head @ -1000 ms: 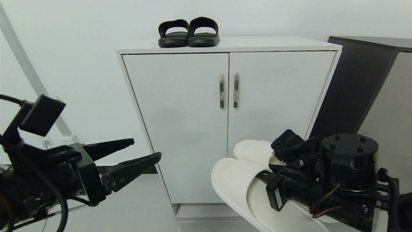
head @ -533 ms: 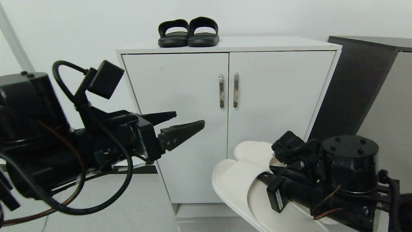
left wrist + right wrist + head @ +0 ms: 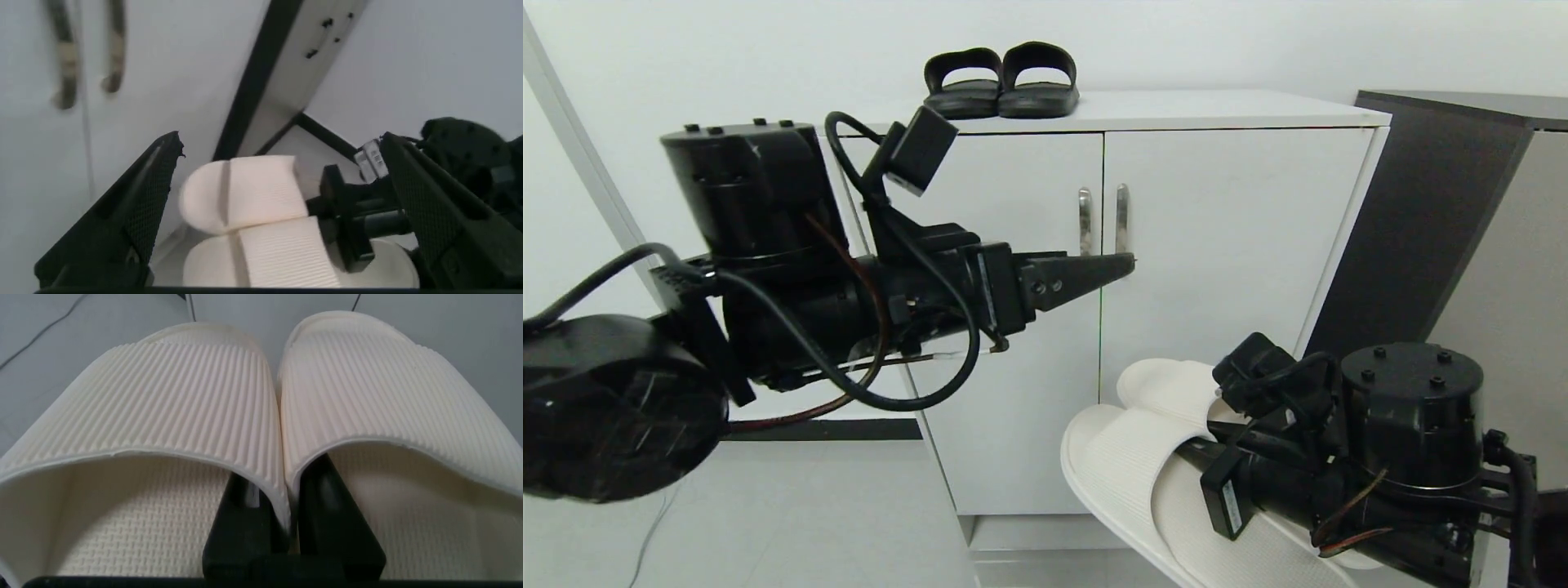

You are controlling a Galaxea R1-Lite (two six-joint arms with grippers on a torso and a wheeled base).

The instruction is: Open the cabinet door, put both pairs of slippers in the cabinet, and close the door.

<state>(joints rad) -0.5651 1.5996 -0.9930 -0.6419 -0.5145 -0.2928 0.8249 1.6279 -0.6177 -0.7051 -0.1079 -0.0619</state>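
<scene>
The white cabinet [image 3: 1225, 245] has both doors shut, with two metal handles [image 3: 1121, 214] at the centre seam. A pair of black slippers [image 3: 1001, 82] stands on its top, left of centre. My left gripper [image 3: 1125, 263] is open, its tips level with the lower ends of the handles and just in front of them. In the left wrist view the left gripper [image 3: 282, 163] has its fingers spread wide, with the handles [image 3: 114, 45] off to one side. My right gripper [image 3: 286, 514] is shut on the inner straps of the white slippers [image 3: 1143, 457], held low before the right door.
A dark grey cabinet [image 3: 1445, 212] stands directly right of the white one. A slanted pale bar [image 3: 572, 139] leans on the wall at the left. Bare floor [image 3: 833, 514] lies in front of the left door.
My left arm has risen and swung right, from low at the left up to the door handles. The right arm and the white slippers have kept still.
</scene>
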